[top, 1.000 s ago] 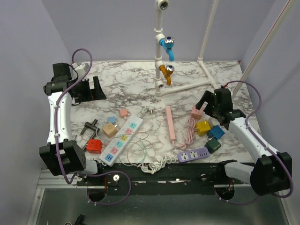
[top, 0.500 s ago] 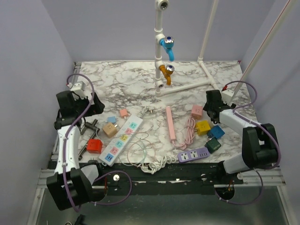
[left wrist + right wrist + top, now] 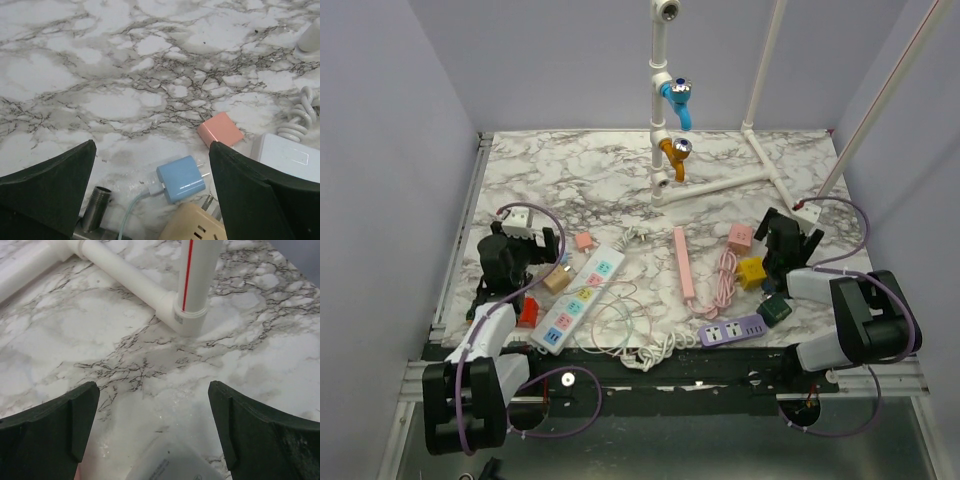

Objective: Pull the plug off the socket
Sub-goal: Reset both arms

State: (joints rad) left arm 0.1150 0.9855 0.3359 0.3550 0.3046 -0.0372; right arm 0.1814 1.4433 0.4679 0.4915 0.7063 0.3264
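The white power strip (image 3: 576, 295) with coloured sockets lies left of centre; its end shows in the left wrist view (image 3: 290, 157). A pink strip (image 3: 683, 262) and a purple strip (image 3: 732, 330) lie to the right. I cannot tell which plug sits in a socket. My left gripper (image 3: 523, 248) is open and empty, low over the table. Between its fingers (image 3: 45, 185) lies a small blue charger (image 3: 181, 178), prongs bare, with a pale green cable. My right gripper (image 3: 780, 238) is open and empty (image 3: 152, 400), facing the white pipe frame.
Loose plugs lie near the left gripper: pink cube (image 3: 220, 129), tan adapter (image 3: 192, 225), red cube (image 3: 527, 312), metal pipe fitting (image 3: 95, 212). Pink (image 3: 739, 237), yellow (image 3: 752, 270) and dark green (image 3: 773, 309) cubes lie near the right gripper. White pipe (image 3: 192, 285) stands ahead.
Both arms have come lower over the table. The left gripper came down toward the small plugs. The right gripper shifted to the right and stays open.
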